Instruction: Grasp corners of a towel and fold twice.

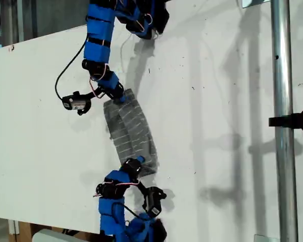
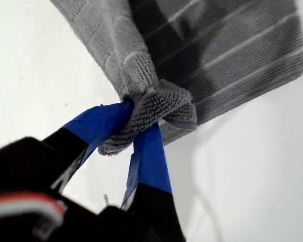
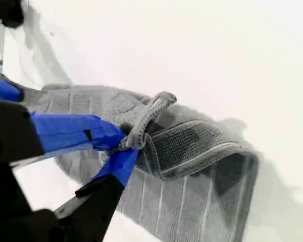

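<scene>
The grey striped towel [image 1: 131, 131] lies as a narrow, slightly arched strip on the white table [image 1: 217, 101]. In the exterior view a blue arm grips each end of it, one at the far end [image 1: 120, 95] and one at the near end [image 1: 134, 164]. I cannot tell which arm is first or second. My first gripper [image 2: 140, 117] is shut on a bunched corner [image 2: 161, 103], and the towel [image 2: 242, 45] stretches away from it in two layers. My second gripper [image 3: 127, 145] is shut on another corner [image 3: 151, 108], lifted above the folded towel [image 3: 192, 201].
A metal pole [image 1: 283, 101] with a black clamp [image 1: 298, 120] runs down the exterior view's right side. A small camera module [image 1: 76, 103] hangs off the upper arm, and another [image 1: 152, 198] sits on the lower arm. The table edge runs along the exterior view's top and bottom.
</scene>
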`<action>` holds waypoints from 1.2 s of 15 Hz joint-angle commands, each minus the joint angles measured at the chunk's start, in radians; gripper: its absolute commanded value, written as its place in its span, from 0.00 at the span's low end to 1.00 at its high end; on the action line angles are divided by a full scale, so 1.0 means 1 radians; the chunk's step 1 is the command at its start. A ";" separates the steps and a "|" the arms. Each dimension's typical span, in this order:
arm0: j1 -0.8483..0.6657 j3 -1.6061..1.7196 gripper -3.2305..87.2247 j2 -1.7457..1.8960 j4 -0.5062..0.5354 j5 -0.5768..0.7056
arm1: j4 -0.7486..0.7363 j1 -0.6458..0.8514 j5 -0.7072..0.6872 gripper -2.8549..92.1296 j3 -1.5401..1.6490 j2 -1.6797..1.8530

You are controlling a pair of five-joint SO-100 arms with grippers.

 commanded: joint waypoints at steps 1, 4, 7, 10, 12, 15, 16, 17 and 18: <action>-0.267 -0.020 0.01 0.055 0.011 0.161 | -0.063 0.150 -0.107 0.03 -0.322 -0.224; -0.442 -0.117 0.01 0.101 0.110 0.256 | -0.060 0.241 -0.163 0.03 -0.611 -0.356; -0.431 0.061 0.01 0.337 0.071 0.210 | -0.075 0.241 -0.170 0.03 -0.454 -0.150; -0.351 0.295 0.01 0.390 -0.046 0.120 | -0.064 0.235 -0.153 0.03 -0.325 -0.202; -0.322 0.436 0.01 0.360 -0.175 0.064 | -0.058 0.221 -0.146 0.03 -0.328 -0.318; -0.354 0.554 0.01 0.296 -0.288 0.043 | -0.080 0.215 -0.140 0.03 -0.390 -0.482; -0.370 0.574 0.01 0.279 -0.310 0.048 | -0.080 0.209 -0.138 0.03 -0.413 -0.522; -0.394 0.600 0.01 0.268 -0.330 0.046 | -0.077 0.207 -0.135 0.03 -0.437 -0.563; -0.417 0.618 0.01 0.261 -0.342 0.046 | -0.078 0.206 -0.133 0.03 -0.459 -0.591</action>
